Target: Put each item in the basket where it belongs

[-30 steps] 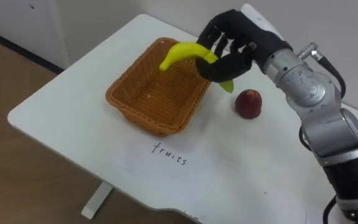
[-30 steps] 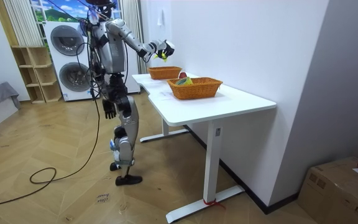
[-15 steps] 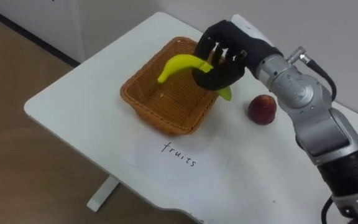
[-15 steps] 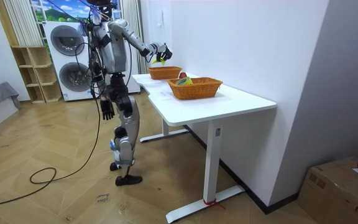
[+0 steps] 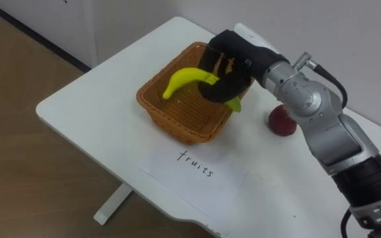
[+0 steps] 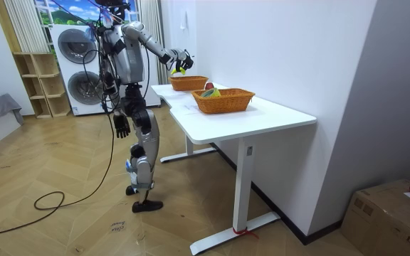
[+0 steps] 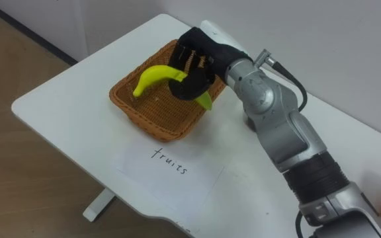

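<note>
Yellow curved banana (image 5: 180, 80) gripped by curled black right hand (image 5: 229, 58) over brown woven basket (image 5: 177, 129), ready for dropping in; red round apple (image 5: 280, 123) at 3 o'clock, left hand (image 6: 122, 128) hanging low.

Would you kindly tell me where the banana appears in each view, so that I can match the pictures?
Left eye view: banana at upper centre, gripped by the right hand over the basket.
Right eye view: banana at upper left of centre, over the basket.
Room view: banana is a small yellow spot at upper left of centre.
Shared landmark: the basket beneath it, the farther one in the room view.
</note>
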Controlling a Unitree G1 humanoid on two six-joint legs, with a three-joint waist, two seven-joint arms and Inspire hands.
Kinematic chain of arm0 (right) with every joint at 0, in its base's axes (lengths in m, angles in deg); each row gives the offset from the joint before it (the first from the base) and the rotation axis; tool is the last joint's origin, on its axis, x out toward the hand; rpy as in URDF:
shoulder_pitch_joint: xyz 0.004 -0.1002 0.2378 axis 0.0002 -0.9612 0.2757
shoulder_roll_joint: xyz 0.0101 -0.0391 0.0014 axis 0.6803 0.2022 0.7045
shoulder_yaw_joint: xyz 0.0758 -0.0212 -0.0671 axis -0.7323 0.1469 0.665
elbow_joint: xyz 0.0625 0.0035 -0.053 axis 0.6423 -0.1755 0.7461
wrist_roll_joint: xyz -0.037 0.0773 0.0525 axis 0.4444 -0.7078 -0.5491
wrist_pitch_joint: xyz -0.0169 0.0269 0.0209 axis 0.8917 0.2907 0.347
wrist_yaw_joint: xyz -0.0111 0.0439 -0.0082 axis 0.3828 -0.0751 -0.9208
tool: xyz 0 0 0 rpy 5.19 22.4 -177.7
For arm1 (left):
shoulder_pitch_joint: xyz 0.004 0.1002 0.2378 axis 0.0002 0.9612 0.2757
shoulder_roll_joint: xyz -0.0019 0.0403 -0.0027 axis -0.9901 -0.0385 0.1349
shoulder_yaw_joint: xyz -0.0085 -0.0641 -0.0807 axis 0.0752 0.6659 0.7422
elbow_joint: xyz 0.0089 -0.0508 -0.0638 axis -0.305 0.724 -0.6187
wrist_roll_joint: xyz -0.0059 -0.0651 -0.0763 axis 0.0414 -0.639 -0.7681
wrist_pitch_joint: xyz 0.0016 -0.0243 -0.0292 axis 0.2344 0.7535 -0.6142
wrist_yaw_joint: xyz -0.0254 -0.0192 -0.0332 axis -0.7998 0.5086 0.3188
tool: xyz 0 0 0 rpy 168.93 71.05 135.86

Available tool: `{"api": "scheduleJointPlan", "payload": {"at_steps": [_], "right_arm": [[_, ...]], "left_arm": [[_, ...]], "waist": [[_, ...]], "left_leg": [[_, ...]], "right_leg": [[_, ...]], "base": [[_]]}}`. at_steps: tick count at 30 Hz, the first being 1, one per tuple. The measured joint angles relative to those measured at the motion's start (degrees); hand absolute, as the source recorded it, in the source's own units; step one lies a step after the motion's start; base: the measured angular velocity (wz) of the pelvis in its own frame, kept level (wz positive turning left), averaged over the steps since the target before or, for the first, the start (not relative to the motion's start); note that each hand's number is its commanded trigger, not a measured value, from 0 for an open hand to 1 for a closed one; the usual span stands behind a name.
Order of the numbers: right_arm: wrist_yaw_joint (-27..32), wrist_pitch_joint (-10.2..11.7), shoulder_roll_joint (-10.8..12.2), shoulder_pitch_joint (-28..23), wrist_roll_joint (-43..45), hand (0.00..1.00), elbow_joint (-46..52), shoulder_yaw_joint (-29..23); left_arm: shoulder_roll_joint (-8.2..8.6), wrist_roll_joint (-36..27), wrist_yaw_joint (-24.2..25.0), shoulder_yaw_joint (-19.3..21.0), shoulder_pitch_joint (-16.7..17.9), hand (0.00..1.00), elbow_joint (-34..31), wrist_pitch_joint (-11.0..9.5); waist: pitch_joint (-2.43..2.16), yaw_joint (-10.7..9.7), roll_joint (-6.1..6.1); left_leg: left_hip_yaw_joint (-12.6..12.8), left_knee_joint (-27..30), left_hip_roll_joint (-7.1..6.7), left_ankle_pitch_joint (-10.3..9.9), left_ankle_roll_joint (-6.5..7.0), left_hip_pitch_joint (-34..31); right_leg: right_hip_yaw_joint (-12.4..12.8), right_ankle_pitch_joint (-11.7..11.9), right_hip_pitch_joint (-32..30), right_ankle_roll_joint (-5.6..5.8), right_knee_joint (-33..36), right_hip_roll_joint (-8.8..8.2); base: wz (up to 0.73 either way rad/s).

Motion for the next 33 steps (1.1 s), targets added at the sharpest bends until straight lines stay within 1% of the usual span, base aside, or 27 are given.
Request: {"api": "scheduleJointPlan", "payload": {"at_steps": [2,6,10,14,18,19,20,21,22,23,33], "right_arm": [[0.26,0.06,0.0,0.01,-0.01,1.0,-0.02,1.58],[0.54,0.7,0.01,0.25,0.02,1.0,-1.32,1.92],[1.19,0.72,0.01,0.29,0.19,1.0,-1.82,1.95],[1.66,1.18,0.01,0.29,0.18,1.0,-2.29,2.81],[1.75,1.18,0.01,0.31,0.3,1.0,-2.3,3.24],[1.75,1.17,0.01,0.31,0.34,0.84,-2.3,3.24],[1.75,1.18,0.01,0.31,0.46,0.6,-2.3,3.24],[1.75,1.18,0.01,0.31,0.55,0.3,-2.3,3.24],[1.76,1.17,0.01,0.31,0.65,0.07,-2.3,3.24],[1.81,1.17,0.01,0.31,0.65,0.0,-2.3,3.24],[2.43,1.17,0.02,0.3,0.65,0.0,-2.33,3.27]], "left_arm": [[-0.06,0.0,0.05,-0.36,-0.01,0.0,0.0,-0.08],[-0.06,0.01,0.27,-0.35,0.01,0.0,0.0,-0.32],[-0.08,0.01,0.27,-0.34,-0.04,0.0,-0.01,-0.52],[-0.07,0.02,0.23,-0.37,-0.1,0.0,-0.03,-0.54],[-0.1,0.03,0.19,-0.37,-0.14,0.0,-0.06,-0.51],[-0.1,0.03,0.2,-0.37,-0.14,0.0,-0.06,-0.51],[-0.1,0.03,0.2,-0.37,-0.15,0.0,-0.06,-0.5],[-0.1,0.03,0.2,-0.37,-0.15,0.0,-0.06,-0.5],[-0.1,0.03,0.2,-0.37,-0.14,0.0,-0.06,-0.46],[-0.1,0.03,0.2,-0.37,-0.12,0.0,-0.06,-0.43],[-0.15,0.01,0.25,-0.38,-0.15,0.0,-0.07,-0.32]], "waist": [[0.02,0.03,-0.04],[0.04,0.2,-0.1],[0.22,0.42,-0.24],[0.25,0.62,-0.24],[0.28,1.14,-0.21],[0.28,1.2,-0.2],[0.29,1.32,-0.2],[0.29,1.37,-0.2],[0.29,1.41,-0.19],[0.29,1.41,-0.2],[0.29,1.39,-0.19]], "left_leg": [[-0.06,-0.07,0.0,0.0,0.0,-0.03],[-0.11,0.02,-0.01,0.08,0.11,0.03],[-0.11,-0.1,0.0,0.08,0.12,-0.04],[-0.09,-0.15,0.01,0.08,0.12,-0.04],[-0.1,-0.22,0.02,0.08,0.12,-0.05],[-0.1,-0.22,0.02,0.08,0.12,-0.05],[-0.1,-0.23,0.02,0.08,0.12,-0.05],[-0.1,-0.23,0.02,0.08,0.12,-0.05],[-0.1,-0.23,0.02,0.08,0.12,-0.05],[-0.1,-0.23,0.03,0.08,0.12,-0.05],[-0.08,-0.21,0.02,0.08,0.12,0.06]], "right_leg": [[0.0,0.0,-0.02,0.0,-0.04,0.0],[0.13,0.0,-0.07,0.0,-0.1,-0.03],[0.14,0.0,-0.19,0.0,-0.15,-0.05],[0.12,0.0,-0.21,0.01,-0.19,-0.05],[0.09,0.0,-0.24,0.01,-0.19,-0.05],[0.09,0.0,-0.24,0.01,-0.19,-0.04],[0.08,0.0,-0.24,0.01,-0.19,-0.04],[0.07,0.0,-0.24,0.01,-0.19,-0.04],[0.06,0.0,-0.24,0.01,-0.19,-0.03],[0.05,0.0,-0.23,0.01,-0.19,-0.03],[0.08,0.0,-0.13,0.01,-0.24,0.0]], "base": [[0.0],[0.0],[0.0],[0.0],[0.0],[0.0],[0.0],[0.0],[0.0],[0.0],[0.0]]}}
